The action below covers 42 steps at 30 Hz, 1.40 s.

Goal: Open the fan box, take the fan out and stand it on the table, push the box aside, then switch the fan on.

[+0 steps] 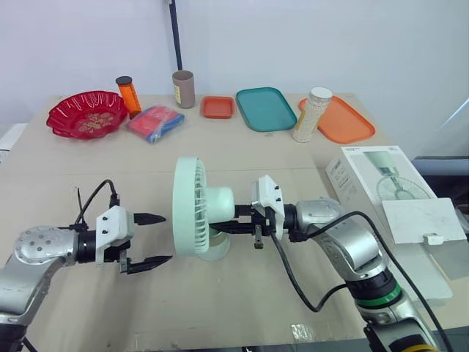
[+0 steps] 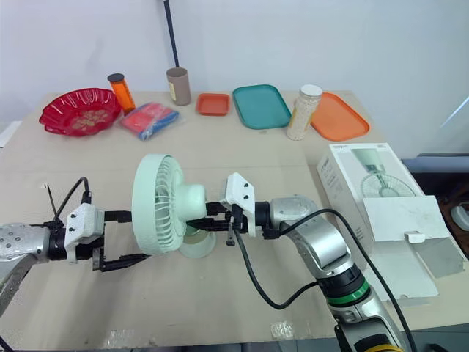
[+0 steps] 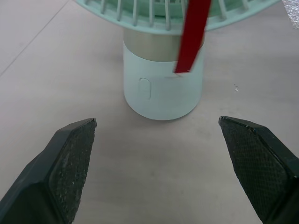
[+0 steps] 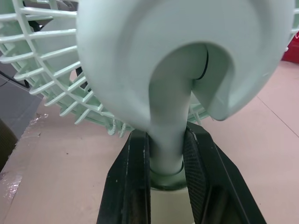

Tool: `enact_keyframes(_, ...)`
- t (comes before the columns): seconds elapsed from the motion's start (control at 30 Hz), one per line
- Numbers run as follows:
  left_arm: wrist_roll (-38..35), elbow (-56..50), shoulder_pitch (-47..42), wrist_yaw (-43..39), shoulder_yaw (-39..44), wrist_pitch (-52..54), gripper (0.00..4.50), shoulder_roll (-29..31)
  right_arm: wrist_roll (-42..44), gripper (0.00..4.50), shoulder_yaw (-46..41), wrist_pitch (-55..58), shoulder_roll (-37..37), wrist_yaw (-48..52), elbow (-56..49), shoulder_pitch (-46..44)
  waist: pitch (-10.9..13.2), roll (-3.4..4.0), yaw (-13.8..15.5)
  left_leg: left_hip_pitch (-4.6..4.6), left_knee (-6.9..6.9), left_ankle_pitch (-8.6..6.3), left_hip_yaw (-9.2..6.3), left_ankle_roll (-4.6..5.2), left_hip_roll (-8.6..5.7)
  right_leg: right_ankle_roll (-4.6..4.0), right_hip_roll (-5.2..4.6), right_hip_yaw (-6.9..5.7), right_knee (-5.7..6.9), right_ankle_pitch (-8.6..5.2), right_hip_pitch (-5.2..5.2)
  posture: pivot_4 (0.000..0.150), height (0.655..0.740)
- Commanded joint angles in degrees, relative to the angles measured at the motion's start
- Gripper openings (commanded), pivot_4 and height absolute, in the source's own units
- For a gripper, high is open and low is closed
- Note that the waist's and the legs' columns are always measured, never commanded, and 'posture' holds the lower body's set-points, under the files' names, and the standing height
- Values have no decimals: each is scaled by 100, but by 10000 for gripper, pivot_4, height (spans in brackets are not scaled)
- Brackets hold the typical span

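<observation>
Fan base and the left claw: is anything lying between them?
No. The left wrist view shows bare table between the open left gripper and the fan base.

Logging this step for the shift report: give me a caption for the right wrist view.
Right gripper shut on the neck of the pale green plastic desk fan, upright on the tan table.

The pale-green fan (image 1: 194, 207) stands upright in the middle of the table (image 1: 220, 308), grille facing the robot's left. The white box (image 1: 366, 176) lies flat at the right edge, flap open.
</observation>
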Motion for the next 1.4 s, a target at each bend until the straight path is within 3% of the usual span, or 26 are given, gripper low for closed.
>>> enact_keyframes(0.03, -31, 30, -77, -28, -65, -19, 44722, -110, 13, 4003, -35, -200, 31, 57, -83, -47, 0, 0, 4, 0, 0, 0, 0, 0, 0, 0, 0, 0, 0, 0, 0, 1500, 7400)
enact_keyframes(0.1, -2, 116, -120, 13, -117, 18, 44722, -192, 2, 4003, -35, -213, 29, 68, -66, -37, -1, -1, 5, 0, 3, 0, -1, 0, -1, 0, -1, 0, 0, 0, 2, 1500, 7400)
enact_keyframes(0.13, -15, 175, -160, 24, -140, 43, 42317, -239, 0, 4003, -31, -207, 27, 73, -56, -29, 0, 0, 5, 0, 3, 0, -1, 0, -1, 1, 0, 0, 0, 0, 2, 1500, 7400)
enact_keyframes(0.27, 74, 291, -281, 22, -219, 15, 31188, -316, -18, 4003, -33, -214, 24, 98, 10, -14, -1, -1, 5, 1, 5, 0, -2, 0, -1, 0, 0, -2, 2, 1, 4, 1500, 7400)
enact_keyframes(0.43, 189, 366, -325, 48, -257, -41, 13691, -348, -11, 4003, -61, -204, 18, 117, 80, -25, -2, 0, 4, 2, 6, 0, -3, 0, -1, 0, 0, -2, 3, 1, 4, 1500, 7400)
enact_keyframes(0.7, 304, 605, -565, 1, -414, -119, 13691, -507, -38, 4003, -64, -230, -39, 200, 263, -98, -3, 1, 5, 10, 7, 0, -4, 0, -2, 1, 0, -2, 4, 1, 13, 1500, 7400)
enact_keyframes(0.87, 361, 704, -727, 55, -463, -132, 536, -663, -34, 4003, -80, -219, -54, 220, 293, -105, -4, 1, 5, 12, 8, 0, -5, 1, -3, 1, -1, -3, 4, 1, 16, 1500, 7400)
enact_keyframes(1.4, 577, 804, -916, 197, -685, -199, 90, -976, -71, 4003, -51, -206, -144, 300, 355, -148, -6, 2, 6, 12, 12, 0, -8, 1, -4, 2, -1, -3, 6, 2, 18, 1500, 7400)
